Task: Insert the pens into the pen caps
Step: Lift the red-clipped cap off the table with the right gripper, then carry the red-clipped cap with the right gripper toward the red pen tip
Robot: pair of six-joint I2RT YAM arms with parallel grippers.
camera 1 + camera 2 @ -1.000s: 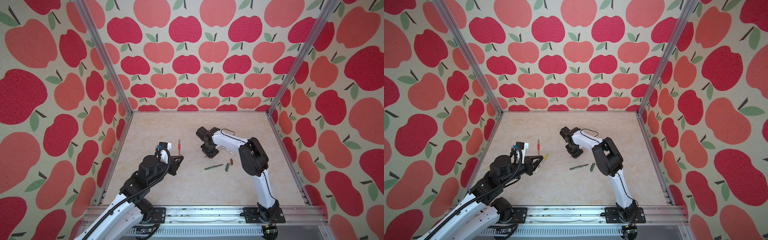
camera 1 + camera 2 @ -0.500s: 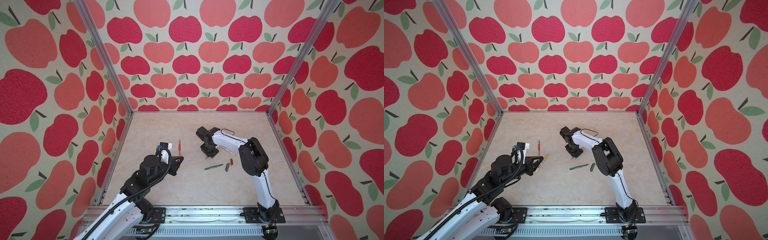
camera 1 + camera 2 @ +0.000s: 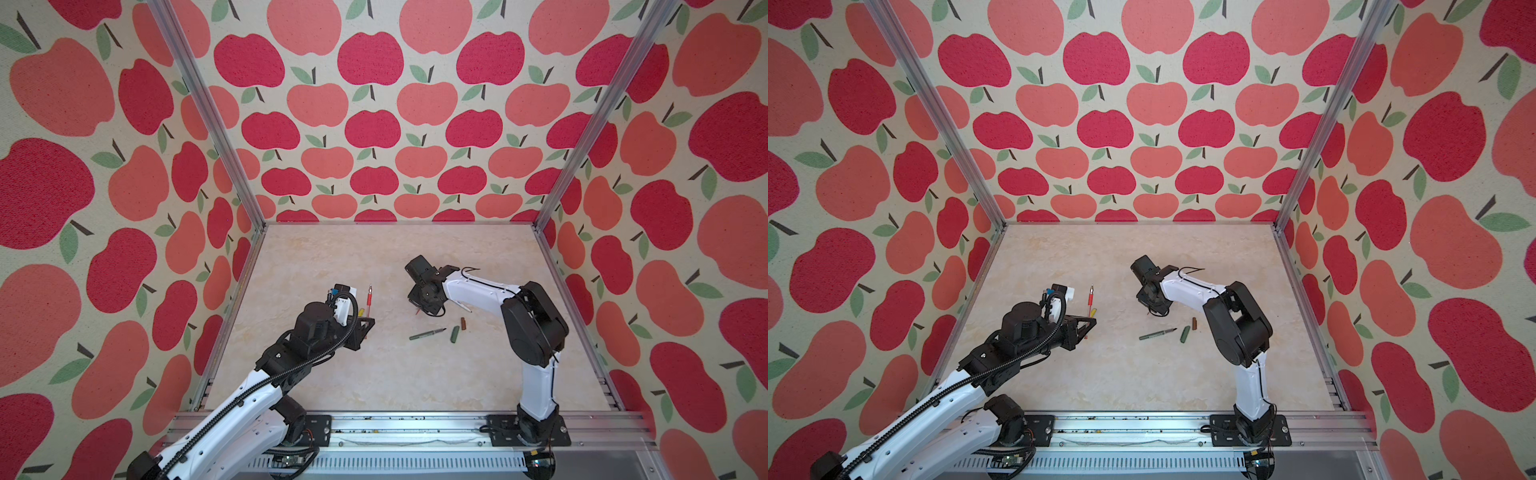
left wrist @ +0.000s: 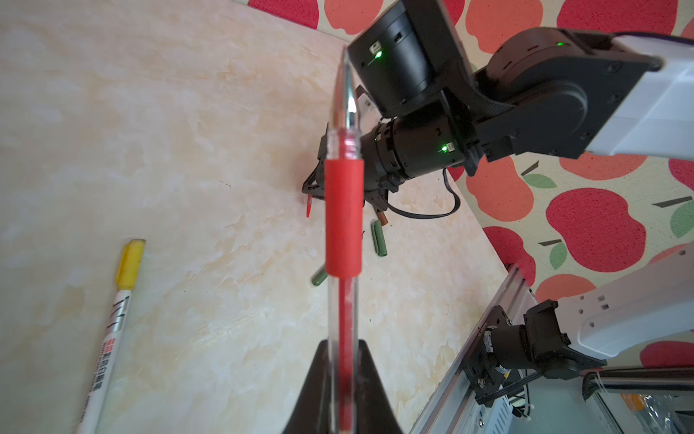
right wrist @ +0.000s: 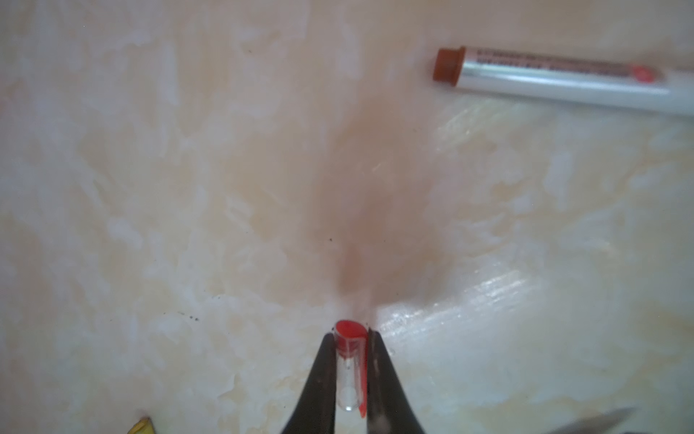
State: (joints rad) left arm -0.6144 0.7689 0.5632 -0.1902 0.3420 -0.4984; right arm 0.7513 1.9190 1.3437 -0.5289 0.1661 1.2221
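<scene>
Right gripper [image 5: 350, 336] tips hidden beneath its wrist in both top views | jaws nearly closed, pinching red cap [image 5: 349, 360] close to table [image 5: 187, 188] | left gripper [image 4: 342, 345] clamps red pen [image 4: 343, 210] | yellow bit [image 5: 142, 426] cut off, perhaps a cap | green pen [image 3: 426, 333] lies loose on table.

Pale beige, marble-patterned glossy worktop [image 3: 374, 374], flecked with a few tiny dark specks [image 5: 189, 317] in the right wrist view. Enclosed on three sides by cream textured walls [image 3: 395, 124] printed with red and coral apples. At the two back corners, slanted silver aluminium posts [image 3: 210, 116]. Along the near edge, a silver aluminium rail [image 3: 415, 424]; nearer the camera, a grey slotted cable duct [image 3: 395, 461].
</scene>
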